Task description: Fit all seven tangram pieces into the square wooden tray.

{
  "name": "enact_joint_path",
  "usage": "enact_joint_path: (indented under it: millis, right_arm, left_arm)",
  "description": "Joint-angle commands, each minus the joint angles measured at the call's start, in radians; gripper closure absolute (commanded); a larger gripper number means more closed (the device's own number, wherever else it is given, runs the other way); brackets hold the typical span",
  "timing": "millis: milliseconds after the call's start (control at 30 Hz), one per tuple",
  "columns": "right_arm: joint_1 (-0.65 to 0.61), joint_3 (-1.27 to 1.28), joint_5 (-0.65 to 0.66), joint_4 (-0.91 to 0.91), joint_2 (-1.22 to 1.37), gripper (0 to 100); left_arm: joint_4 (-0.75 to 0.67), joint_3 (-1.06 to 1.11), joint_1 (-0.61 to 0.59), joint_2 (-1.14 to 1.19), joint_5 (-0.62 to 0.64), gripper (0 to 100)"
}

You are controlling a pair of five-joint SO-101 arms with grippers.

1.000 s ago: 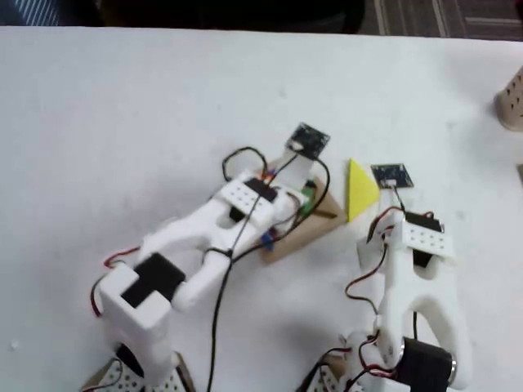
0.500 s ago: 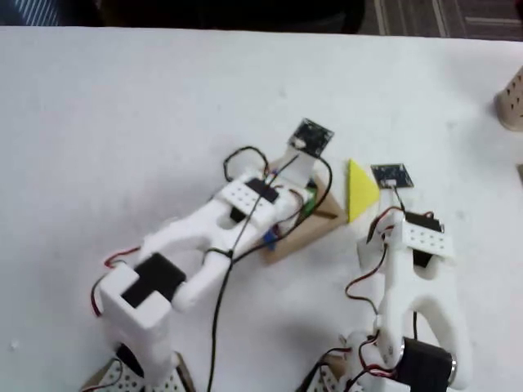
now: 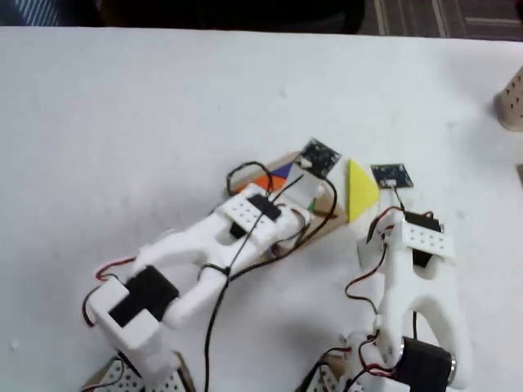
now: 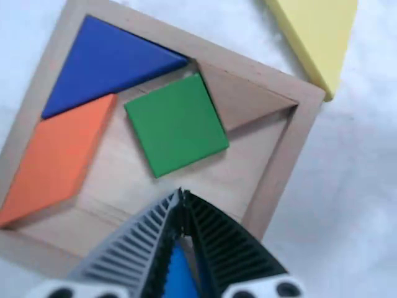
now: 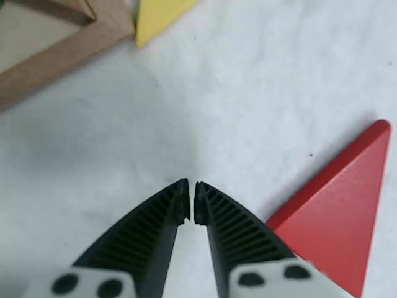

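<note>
The square wooden tray [image 4: 286,160] lies under my left gripper [image 4: 182,197], whose fingers are shut above the tray's near corner. A blue sliver [image 4: 180,276] shows in the gap behind the tips; I cannot tell whether it is held or lies below. In the tray are a blue triangle [image 4: 108,62], an orange parallelogram [image 4: 56,161], a green square [image 4: 177,123] and a brown triangle [image 4: 245,102]. A yellow triangle [image 3: 360,189] lies just outside the tray [image 3: 325,224]. My right gripper [image 5: 191,202] is shut over bare table, with a red triangle [image 5: 335,205] beside it.
The left arm [image 3: 204,245] stretches diagonally across the tray, and the right arm [image 3: 413,241] stands close to the yellow triangle [image 5: 158,15]. A pale pegged object [image 3: 513,102] sits at the table's right edge. White table spreads wide behind and to the left.
The left arm has swung and shifted toward the right, uncovering the orange and blue pieces at the tray's far side. The right arm has not moved.
</note>
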Motion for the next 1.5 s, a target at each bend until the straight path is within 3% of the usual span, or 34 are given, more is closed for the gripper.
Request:
enact_joint_path:
  millis: [0,267,667,867,1067,1467]
  right_arm:
    - [-0.010,-0.006,0.014,-0.013,-0.035,98.1]
    - [-0.010,-0.006,0.014,-0.013,-0.035,98.1]
    - [-0.010,-0.006,0.014,-0.013,-0.035,98.1]
    - [-0.010,-0.006,0.015,-0.013,-0.035,98.1]
    - [-0.010,-0.005,0.034,-0.013,-0.035,98.1]
    - [-0.010,-0.005,0.034,-0.013,-0.035,98.1]
  left_arm:
    - [-0.041,-0.017,0.022,-0.015,-0.011,98]
    - [-0.043,-0.153,-0.005,0.117,-0.003,98]
    - [-0.003,-0.166,-0.004,0.119,-0.003,98]
    - [0.155,-0.100,-0.015,-0.071,-0.011,98]
    - [0.175,0.091,-0.068,-0.203,-0.011,98]
    - [0.198,-0.012,-0.085,-0.010,-0.006,98]
